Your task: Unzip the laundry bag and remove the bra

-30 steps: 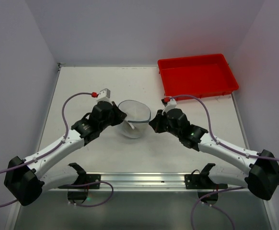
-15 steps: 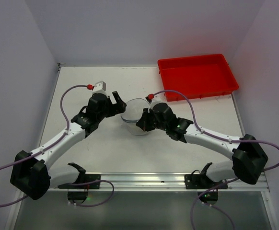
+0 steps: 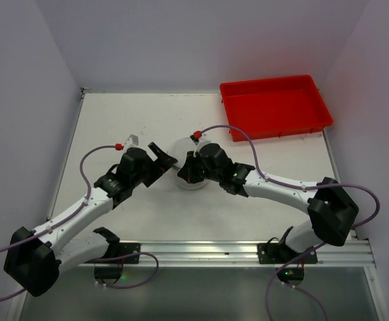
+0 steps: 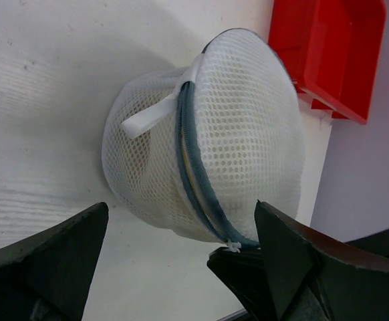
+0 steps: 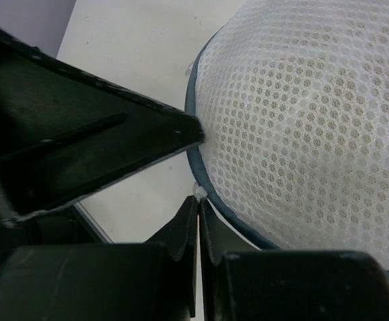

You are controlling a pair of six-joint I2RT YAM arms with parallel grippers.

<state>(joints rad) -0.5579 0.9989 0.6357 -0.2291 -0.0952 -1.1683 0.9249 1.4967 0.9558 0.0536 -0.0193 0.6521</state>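
Left gripper (image 3: pixel 162 156): jaws spread wide, holding nothing, not touching anything. The laundry bag (image 4: pixel 238 127) sits on the table (image 3: pixel 124 117) straight ahead of that open gap, just beyond the fingertips and apart from them. The bag lies tipped on its side, with the dark blue-grey zipper band (image 4: pixel 196 177) running round its middle. A white fabric tab (image 4: pixel 151 119) sticks out of the bag on the side towards the left jaw. Beige shows through the mesh, so the bra (image 5: pixel 295 147) is inside the bag, its shape too dim to tell. Right gripper (image 3: pixel 190 170): jaws pressed together down to a thin slit. They pinch the small white zipper pull (image 5: pixel 196 192) at their tips, at the band on the bag's left edge. The bag's dome fills the space ahead of and to the right of those closed jaws and touches them at the band. In the left wrist view the right gripper's dark tip meets the band just inside the left gripper's right jaw. The red tray (image 3: pixel 275 103) is well apart, behind the right gripper at the far right of the table.
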